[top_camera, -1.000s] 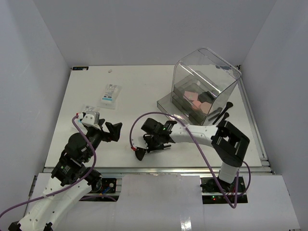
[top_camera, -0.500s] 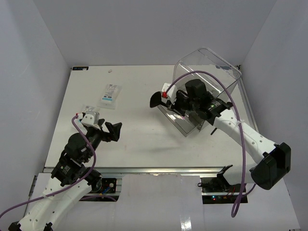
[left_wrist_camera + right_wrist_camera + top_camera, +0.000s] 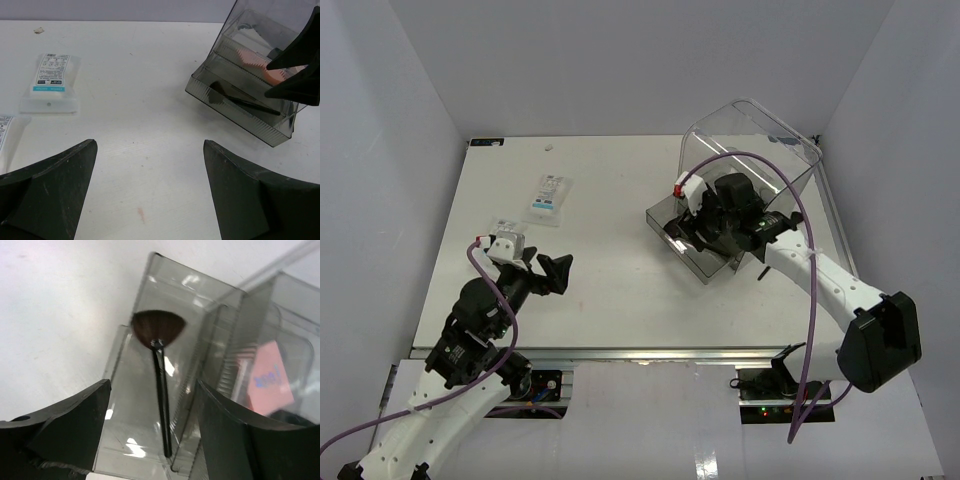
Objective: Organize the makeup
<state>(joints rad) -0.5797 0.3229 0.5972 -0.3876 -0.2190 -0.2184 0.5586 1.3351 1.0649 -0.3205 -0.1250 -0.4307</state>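
Observation:
The black fan-shaped brush (image 3: pixel 158 330) lies loose in the open drawer (image 3: pixel 131 410) of the clear box, head toward the drawer's far end. The left wrist view shows the same brush (image 3: pixel 240 101) in the drawer (image 3: pixel 235 120). My right gripper (image 3: pixel 152 390) hovers open just above it, one finger on each side of the handle and clear of it. From above, the right gripper (image 3: pixel 688 232) covers most of the drawer (image 3: pixel 660 214). A pink sponge (image 3: pixel 265 377) sits inside the box. My left gripper (image 3: pixel 556 270) is open and empty over bare table, also seen as gripper (image 3: pixel 149 145).
Two flat white packets lie at the left: one packet (image 3: pixel 549 196) in the open, another packet (image 3: pixel 504 226) partly under my left wrist. The large clear box (image 3: pixel 760 140) stands at the back right. The table's near edge (image 3: pixel 640 350) runs along the arm bases.
My right gripper carried the fan brush from the table's front middle to the box, then opened. The brush now lies in the drawer. The left arm has not moved.

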